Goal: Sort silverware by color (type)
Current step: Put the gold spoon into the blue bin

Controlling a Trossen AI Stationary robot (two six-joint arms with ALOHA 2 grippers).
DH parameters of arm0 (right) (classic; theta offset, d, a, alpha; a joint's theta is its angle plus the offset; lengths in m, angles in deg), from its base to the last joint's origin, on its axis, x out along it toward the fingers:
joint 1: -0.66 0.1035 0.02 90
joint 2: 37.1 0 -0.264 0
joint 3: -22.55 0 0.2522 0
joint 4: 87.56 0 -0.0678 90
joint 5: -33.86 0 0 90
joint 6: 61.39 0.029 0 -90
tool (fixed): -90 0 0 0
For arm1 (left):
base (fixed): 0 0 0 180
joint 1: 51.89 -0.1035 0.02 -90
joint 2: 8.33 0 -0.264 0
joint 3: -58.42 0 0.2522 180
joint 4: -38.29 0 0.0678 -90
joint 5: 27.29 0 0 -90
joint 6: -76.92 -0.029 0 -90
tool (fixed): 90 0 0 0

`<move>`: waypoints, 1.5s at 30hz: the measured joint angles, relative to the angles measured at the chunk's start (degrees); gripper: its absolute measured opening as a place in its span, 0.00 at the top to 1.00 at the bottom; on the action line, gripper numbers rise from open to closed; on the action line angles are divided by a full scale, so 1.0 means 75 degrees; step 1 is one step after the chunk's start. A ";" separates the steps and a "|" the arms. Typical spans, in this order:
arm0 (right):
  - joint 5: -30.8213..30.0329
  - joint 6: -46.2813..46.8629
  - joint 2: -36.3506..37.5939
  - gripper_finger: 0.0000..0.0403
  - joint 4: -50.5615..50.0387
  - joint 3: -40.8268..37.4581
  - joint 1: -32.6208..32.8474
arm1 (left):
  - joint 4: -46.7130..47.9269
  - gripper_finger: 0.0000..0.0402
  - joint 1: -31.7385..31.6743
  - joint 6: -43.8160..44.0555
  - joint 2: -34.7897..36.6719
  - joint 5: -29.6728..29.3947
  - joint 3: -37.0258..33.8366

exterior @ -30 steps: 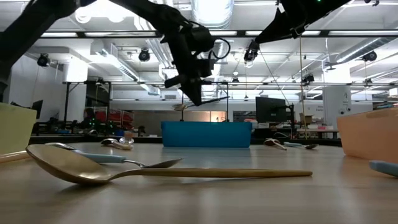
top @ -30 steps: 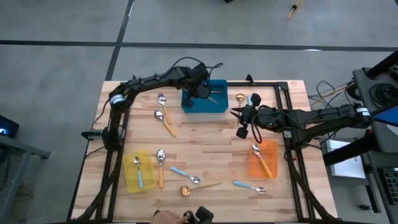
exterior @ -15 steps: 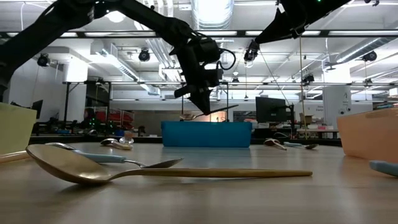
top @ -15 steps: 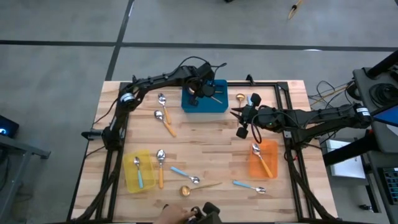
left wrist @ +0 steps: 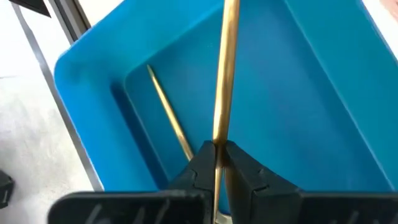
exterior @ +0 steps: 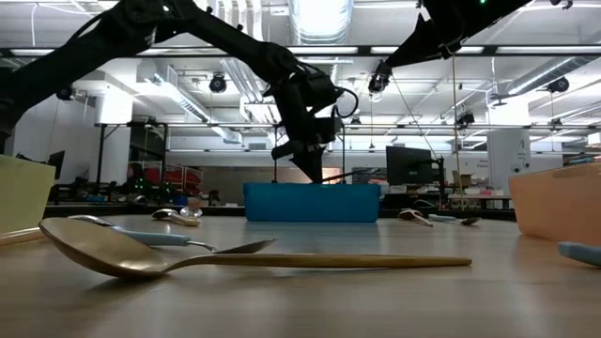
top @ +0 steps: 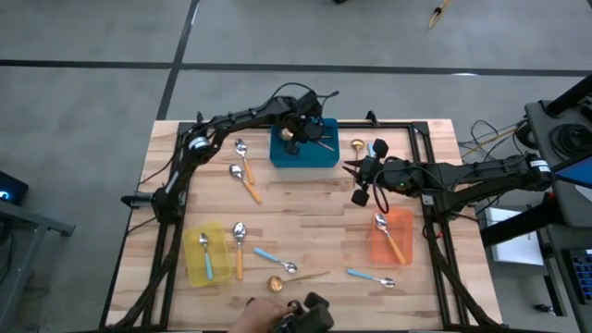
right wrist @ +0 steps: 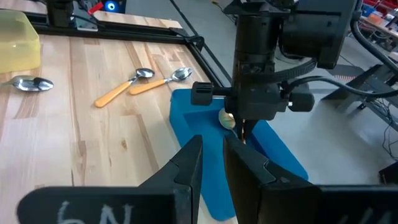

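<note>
My left gripper (top: pixel 297 140) hangs over the blue bin (top: pixel 319 160) at the far middle of the table, shut on an all-gold spoon (left wrist: pixel 225 68). The spoon's thin handle (exterior: pixel 343 173) sticks out just above the bin's rim. A second gold handle (left wrist: pixel 166 115) lies inside the bin. My right gripper (right wrist: pixel 212 152) waits to the right of the bin, above the table, a narrow gap between its fingers and nothing in it. More silverware lies on the wood: orange-handled spoons (top: pixel 246 178), blue-handled spoons (top: pixel 277 261) and gold spoons (top: pixel 357 145). My left gripper pinches the gold spoon's handle (left wrist: pixel 217 144) between its two fingertips, close to the bowl (right wrist: pixel 227 119). The fingers slant down from above and lie across the handle. The spoon is lifted clear, about level, its long handle reaching out over the inside of the blue bin.
A yellow bin (top: pixel 205 255) at the near left holds a blue-handled spoon. An orange bin (top: pixel 390 239) at the right holds an orange-handled spoon. A large gold spoon (exterior: pixel 188 258) lies near the front edge, where a person's hand (top: pixel 268 319) shows.
My left gripper has sunk toward the blue bin and gone a little toward the table's right edge, still shut on the gold spoon. The spoon, which hung well above the bin's rim, now sits just over it. The person's hand has come farther in at the near edge.
</note>
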 joint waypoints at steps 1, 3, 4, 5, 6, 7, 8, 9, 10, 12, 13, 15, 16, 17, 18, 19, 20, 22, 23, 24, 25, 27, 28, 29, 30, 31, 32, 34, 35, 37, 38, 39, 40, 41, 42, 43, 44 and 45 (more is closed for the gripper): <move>0.0001 0.0000 0.0000 0.86 0.0002 0.0000 0.0001 | -0.0014 1.00 -0.0025 0.0003 0.0000 0.0019 -0.0025; -0.0001 0.0000 0.0000 0.86 0.0002 0.0000 0.0001 | -0.0011 1.00 -0.0065 0.0023 0.0003 0.0025 -0.0088; -0.0001 0.0000 0.0000 0.86 0.0002 0.0000 0.0001 | 0.0001 1.00 -0.0085 0.0026 0.0003 0.0032 -0.0121; 0.0000 0.0000 0.0000 0.86 0.0002 0.0000 0.0001 | 0.0006 1.00 -0.0103 0.0026 0.0003 0.0035 -0.0147; -0.0002 0.0000 0.0000 0.86 0.0002 -0.0003 0.0001 | 0.0009 1.00 -0.0127 0.0029 0.0000 0.0063 -0.0156; -0.0001 0.0000 0.0000 0.86 0.0002 -0.0003 0.0001 | -0.0010 1.00 -0.0150 0.0031 0.0000 0.0093 -0.0161; -0.0002 0.0000 0.0000 0.86 0.0002 -0.0003 -0.0001 | -0.0022 1.00 -0.0164 0.0034 0.0000 0.0127 -0.0167; -0.0002 0.0000 0.0000 0.86 0.0002 -0.0003 0.0001 | -0.0023 1.00 -0.0183 0.0056 0.0000 0.0162 -0.0177; -0.0002 0.0000 0.0000 0.86 0.0002 -0.0003 -0.0002 | -0.0009 1.00 -0.0197 0.0085 0.0000 0.0175 -0.0188; -0.0002 -0.0001 0.0000 0.86 0.0002 -0.0003 0.0001 | -0.0008 1.00 -0.0212 0.0139 -0.0009 0.0175 -0.0197; -0.0002 -0.0003 0.0000 0.86 0.0002 -0.0003 0.0001 | -0.0011 1.00 -0.0212 0.0160 -0.0009 0.0175 -0.0197; -0.0002 -0.0003 0.0000 0.86 0.0002 -0.0004 0.0000 | -0.0020 1.00 -0.0209 0.0229 -0.0009 0.0219 -0.0197; -0.0002 -0.0003 0.0000 0.86 0.0002 -0.0006 0.0000 | -0.0016 1.00 -0.0209 0.0252 -0.0009 0.0231 -0.0197; -0.0002 -0.0003 0.0000 0.86 0.0002 -0.0006 0.0001 | -0.0007 1.00 -0.0209 0.0264 -0.0009 0.0238 -0.0197; -0.0002 -0.0003 0.0000 0.86 0.0002 -0.0006 0.0001 | -0.0007 1.00 -0.0209 0.0265 -0.0009 0.0241 -0.0197; -0.0002 -0.0003 0.0000 0.86 0.0002 -0.0006 0.0001 | -0.0012 1.00 -0.0209 0.0265 -0.0009 0.0260 -0.0201; -0.0002 -0.0003 0.0000 0.86 0.0002 -0.0006 -0.0001 | -0.0020 1.00 -0.0209 0.0272 -0.0009 0.0281 -0.0213; -0.0002 -0.0003 0.0000 0.86 0.0002 -0.0006 0.0001 | -0.0006 1.00 -0.0209 0.0327 -0.0009 0.0292 -0.0235; -0.0002 -0.0003 0.0000 0.86 0.0002 -0.0006 0.0000 | 0.0000 1.00 -0.0209 0.0403 -0.0011 0.0292 -0.0241; -0.0002 -0.0003 0.0000 0.86 0.0002 -0.0006 -0.0002 | -0.0003 1.00 -0.0212 0.0459 -0.0012 0.0292 -0.0241; -0.0002 -0.0003 0.0000 0.86 0.0002 -0.0006 0.0001 | -0.0003 1.00 -0.0213 0.0491 -0.0012 0.0293 -0.0241; -0.0002 -0.0003 0.0000 0.86 0.0002 -0.0006 0.0000 | -0.0010 1.00 -0.0218 0.0538 -0.0012 0.0294 -0.0241; -0.0002 -0.0003 0.0000 0.86 0.0002 -0.0006 0.0001 | -0.0002 1.00 -0.0218 0.0554 -0.0012 0.0294 -0.0241; -0.0002 -0.0003 0.0000 0.86 0.0002 -0.0006 0.0000 | 0.0003 1.00 -0.0220 0.0587 -0.0012 0.0294 -0.0241; -0.0002 -0.0003 0.0000 0.86 0.0002 -0.0006 -0.0001 | 0.0003 1.00 -0.0228 0.0603 -0.0012 0.0297 -0.0244; -0.0002 -0.0003 0.0000 0.86 0.0002 -0.0006 0.0001 | 0.0003 1.00 -0.0229 0.0606 -0.0012 0.0297 -0.0244; -0.0002 -0.0003 0.0000 0.86 0.0002 -0.0006 0.0001 | 0.0003 1.00 -0.0229 0.0606 -0.0012 0.0297 -0.0244; -0.0002 -0.0003 0.0000 0.86 0.0002 -0.0006 0.0001 | 0.0019 1.00 -0.0229 0.0606 -0.0012 0.0299 -0.0254; -0.0002 -0.0003 0.0000 0.86 0.0002 -0.0006 0.0001 | 0.0038 1.00 -0.0229 0.0606 -0.0012 0.0297 -0.0255; -0.0002 -0.0003 0.0000 0.86 0.0005 -0.0006 -0.0001 | 0.0025 1.00 -0.0229 0.0607 -0.0012 0.0299 -0.0255; -0.0002 -0.0003 0.0000 0.86 0.0005 -0.0006 0.0001 | 0.0027 1.00 -0.0229 0.0606 -0.0012 0.0300 -0.0255; -0.0002 -0.0003 0.0000 0.86 0.0005 -0.0006 0.0001 | 0.0027 1.00 -0.0229 0.0606 -0.0012 0.0300 -0.0255; -0.0002 -0.0003 0.0000 0.86 0.0005 -0.0009 0.0000 | 0.0027 1.00 -0.0229 0.0609 -0.0012 0.0300 -0.0255; -0.0002 -0.0003 0.0000 0.86 0.0005 -0.0006 0.0001 | 0.0030 1.00 -0.0229 0.0612 -0.0012 0.0300 -0.0255; -0.0002 -0.0003 0.0000 0.86 0.0005 -0.0009 0.0001 | 0.0030 1.00 -0.0229 0.0623 -0.0012 0.0300 -0.0255; -0.0002 -0.0003 0.0000 0.86 0.0008 -0.0009 0.0001 | 0.0027 1.00 -0.0229 0.0635 -0.0012 0.0300 -0.0255; -0.0002 -0.0003 0.0000 0.86 0.0007 -0.0009 0.0001 | 0.0032 1.00 -0.0229 0.0657 -0.0012 0.0300 -0.0255; -0.0002 -0.0003 0.0000 0.86 0.0007 -0.0008 0.0001 | 0.0047 1.00 -0.0229 0.0667 -0.0012 0.0300 -0.0255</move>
